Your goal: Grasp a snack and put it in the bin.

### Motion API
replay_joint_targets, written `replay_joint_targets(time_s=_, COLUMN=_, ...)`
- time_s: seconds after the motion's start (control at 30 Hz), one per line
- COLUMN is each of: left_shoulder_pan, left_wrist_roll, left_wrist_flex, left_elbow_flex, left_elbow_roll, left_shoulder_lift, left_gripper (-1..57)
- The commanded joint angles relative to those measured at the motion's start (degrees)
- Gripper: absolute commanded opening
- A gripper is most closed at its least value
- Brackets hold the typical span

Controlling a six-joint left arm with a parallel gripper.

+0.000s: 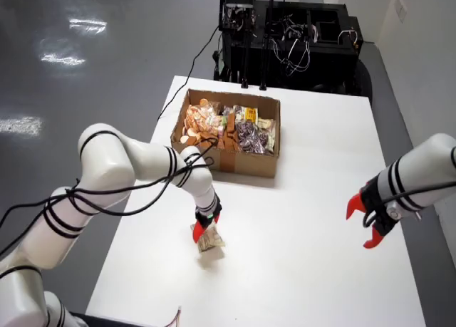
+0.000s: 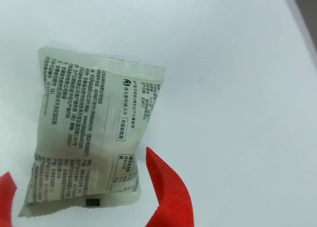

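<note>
White table point(image 1: 306, 220), tool point(image 1: 206, 226) — fingertips cropped, snack point(image 2: 94, 138)

You are looking at the printed back of a pale snack packet point(image 2: 91, 138) in the close view — it is carrying dense rows of small dark Chinese print, running sideways across the wrapper, too fine to read out. A small round logo is sitting beside one bolder line near the upper seam, and a short boxed label is standing near the middle; a tiny black square is printed at the bottom edge. In the wide view, the packets in the cardboard box point(image 1: 246, 163) are showing no print you can make out.
</note>
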Motion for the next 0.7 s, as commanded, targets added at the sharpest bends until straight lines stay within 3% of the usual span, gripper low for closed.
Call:
replay_joint_targets(time_s=0.03, left_shoulder_pan=0.1, left_wrist_roll=0.0, left_wrist_flex=-0.7, left_elbow_flex=0.7, left_elbow_roll=0.0, left_shoulder_lift=0.0, left_gripper=51.6)
replay_joint_targets(time_s=0.7, left_shoulder_pan=-0.4, left_wrist_roll=2.6, left_wrist_flex=-2.8, left_elbow_flex=-1.0, left_elbow_roll=0.0, left_shoulder_lift=2.7, left_gripper=51.5)
